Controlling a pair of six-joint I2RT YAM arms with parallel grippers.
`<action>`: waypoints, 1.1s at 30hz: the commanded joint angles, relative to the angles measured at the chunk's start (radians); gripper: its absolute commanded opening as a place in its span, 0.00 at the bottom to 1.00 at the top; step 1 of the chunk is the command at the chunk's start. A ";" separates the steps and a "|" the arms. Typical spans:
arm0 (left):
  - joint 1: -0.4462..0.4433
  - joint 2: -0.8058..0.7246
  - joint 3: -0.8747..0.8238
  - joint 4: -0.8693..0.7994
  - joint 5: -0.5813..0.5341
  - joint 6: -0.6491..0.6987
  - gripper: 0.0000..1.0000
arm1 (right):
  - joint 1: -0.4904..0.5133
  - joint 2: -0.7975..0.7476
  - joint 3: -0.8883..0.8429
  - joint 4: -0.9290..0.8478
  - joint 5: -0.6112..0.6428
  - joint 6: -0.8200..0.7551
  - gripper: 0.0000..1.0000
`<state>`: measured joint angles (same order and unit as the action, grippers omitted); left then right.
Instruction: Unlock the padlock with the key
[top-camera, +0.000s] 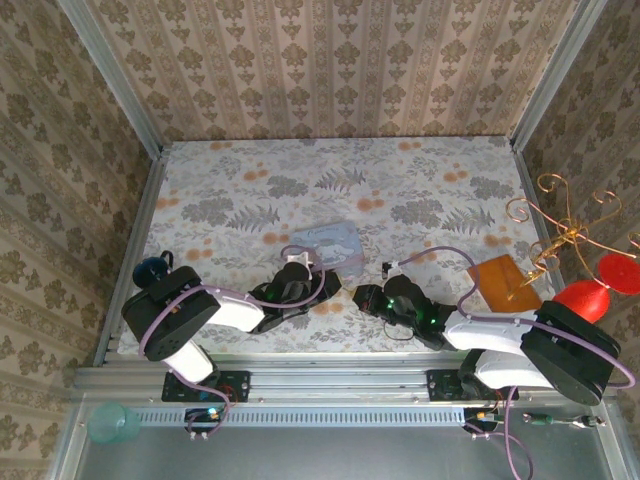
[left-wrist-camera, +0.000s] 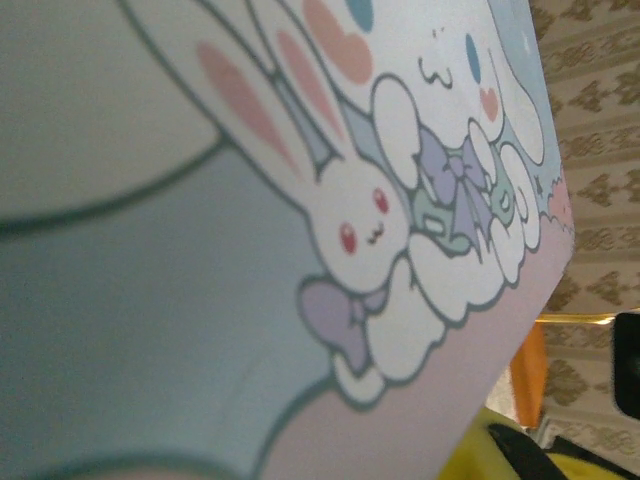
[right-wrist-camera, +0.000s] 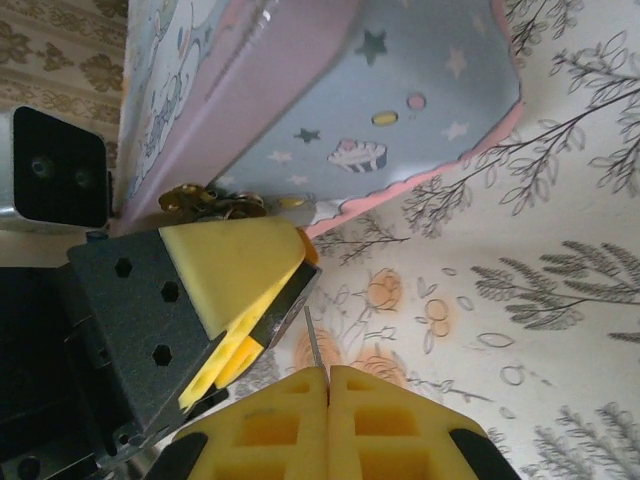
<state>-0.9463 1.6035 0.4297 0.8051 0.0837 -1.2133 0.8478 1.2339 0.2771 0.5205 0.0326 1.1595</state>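
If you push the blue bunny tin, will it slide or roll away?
Probably slide, not roll: the tin looks rectangular with flat sides. Its smooth printed surface looks slippery, so jaws might skid off it. It likely stays stiff, since it looks like a hard box.

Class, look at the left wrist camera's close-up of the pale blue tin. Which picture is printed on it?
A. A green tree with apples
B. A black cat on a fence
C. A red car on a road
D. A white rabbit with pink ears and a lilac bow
D: the pale blue tin fills the left wrist view, and its print shows a white rabbit with pink inner ears, red eyes and a lilac bow below it.
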 joint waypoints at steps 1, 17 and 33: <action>0.000 0.005 -0.008 0.166 0.045 -0.084 0.03 | -0.011 0.020 -0.017 0.046 -0.045 0.071 0.00; 0.008 -0.019 -0.056 0.223 0.030 -0.143 0.02 | -0.101 0.005 -0.101 0.212 -0.144 0.137 0.00; 0.012 -0.042 -0.059 0.272 0.051 -0.191 0.01 | -0.138 -0.125 -0.102 0.203 -0.245 0.062 0.00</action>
<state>-0.9352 1.6054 0.3729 0.9974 0.1108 -1.3666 0.7132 1.1225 0.1776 0.7078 -0.1818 1.2480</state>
